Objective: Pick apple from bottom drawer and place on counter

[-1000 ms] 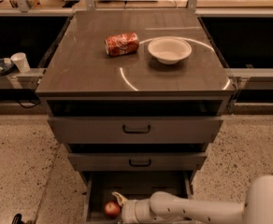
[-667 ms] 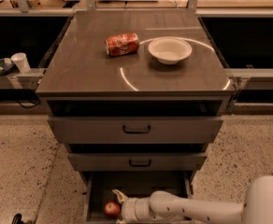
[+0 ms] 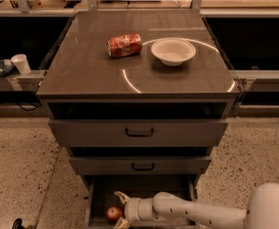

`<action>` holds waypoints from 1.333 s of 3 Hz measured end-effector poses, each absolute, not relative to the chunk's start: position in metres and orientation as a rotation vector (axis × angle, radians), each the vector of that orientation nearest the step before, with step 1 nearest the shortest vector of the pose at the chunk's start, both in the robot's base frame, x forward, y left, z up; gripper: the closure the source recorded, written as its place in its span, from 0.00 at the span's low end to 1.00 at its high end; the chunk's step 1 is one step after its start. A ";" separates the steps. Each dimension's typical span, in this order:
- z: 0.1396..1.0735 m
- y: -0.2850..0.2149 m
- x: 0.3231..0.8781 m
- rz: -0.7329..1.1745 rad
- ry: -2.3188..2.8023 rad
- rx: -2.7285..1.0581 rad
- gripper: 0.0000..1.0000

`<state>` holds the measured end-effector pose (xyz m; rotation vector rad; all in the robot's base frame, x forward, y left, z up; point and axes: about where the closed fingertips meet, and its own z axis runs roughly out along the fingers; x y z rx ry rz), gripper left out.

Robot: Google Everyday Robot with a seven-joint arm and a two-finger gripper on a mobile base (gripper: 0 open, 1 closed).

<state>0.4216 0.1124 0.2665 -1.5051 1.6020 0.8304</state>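
Observation:
The small red apple (image 3: 114, 213) lies on the dark floor of the open bottom drawer (image 3: 97, 194), at its left side. My gripper (image 3: 120, 209) reaches into the drawer from the right on a white arm. Its fingers are open, one above and one below the apple's right side, close to it and apart from it. The counter (image 3: 82, 70) is the wide glossy grey-brown cabinet top above, with curved light reflections.
A crushed red soda can (image 3: 124, 45) and a white bowl (image 3: 173, 51) stand on the counter's far half. Two wider drawers with black handles (image 3: 139, 132) sit above the open one. A white cup (image 3: 21, 63) stands on a ledge at left.
My gripper has edged slightly toward the back of the drawer. The apple has not moved.

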 end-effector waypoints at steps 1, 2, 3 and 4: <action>0.262 0.103 0.437 0.807 1.624 -1.480 0.12; 0.254 0.097 0.450 0.793 1.640 -1.476 0.12; 0.234 0.104 0.470 0.736 1.606 -1.481 0.18; 0.220 0.114 0.482 0.705 1.589 -1.505 0.18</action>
